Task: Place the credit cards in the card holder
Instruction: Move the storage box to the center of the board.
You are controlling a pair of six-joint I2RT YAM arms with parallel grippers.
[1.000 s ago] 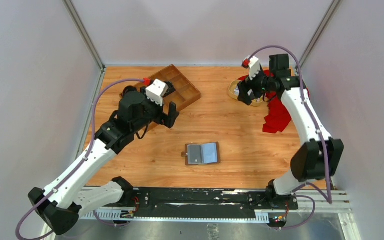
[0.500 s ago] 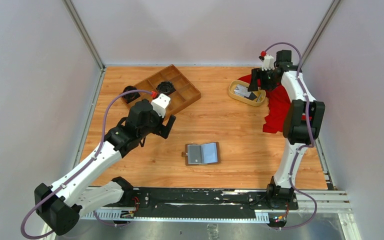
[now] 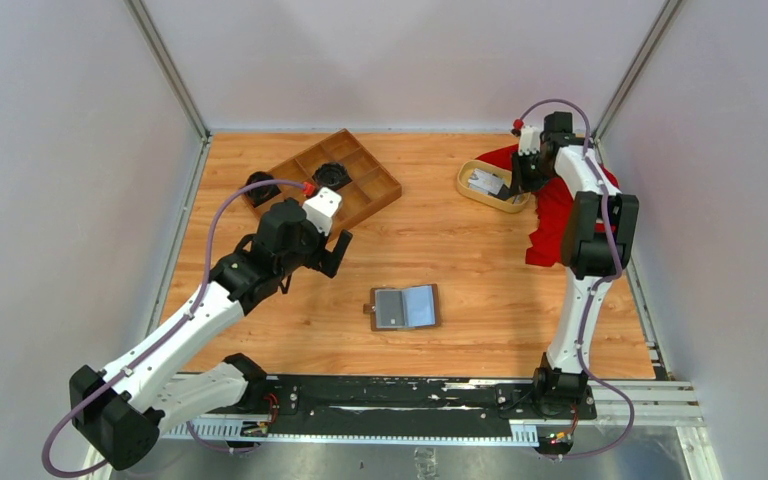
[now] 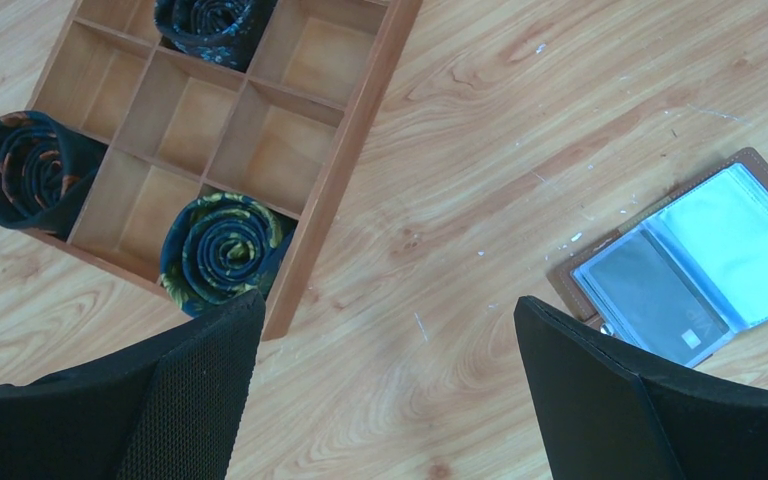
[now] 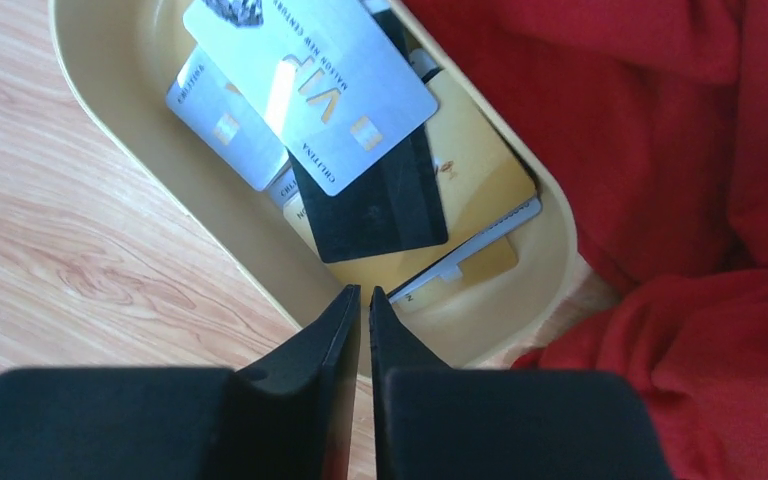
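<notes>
Top external & wrist cams: your right gripper [image 5: 364, 292], jaws pressed together, has dropped back to the yellow dish [image 5: 200, 200] rim where the credit cards [image 5: 310, 90] lie, while left gripper [image 4: 388, 303], jaws spread, holds near the open card holder [image 3: 406, 307], pick not yet begun, so reopen first.

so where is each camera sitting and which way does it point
top external: above and behind the bases, looking down on the table; left arm and right arm both show.
left wrist: on the left arm, facing down at the compartment tray and open card holder; jaws wide apart.
right wrist: facing down into the yellow dish of credit cards by the red cloth; jaws nearly touching.
shared: top external also shows tray, card holder, dish.
</notes>
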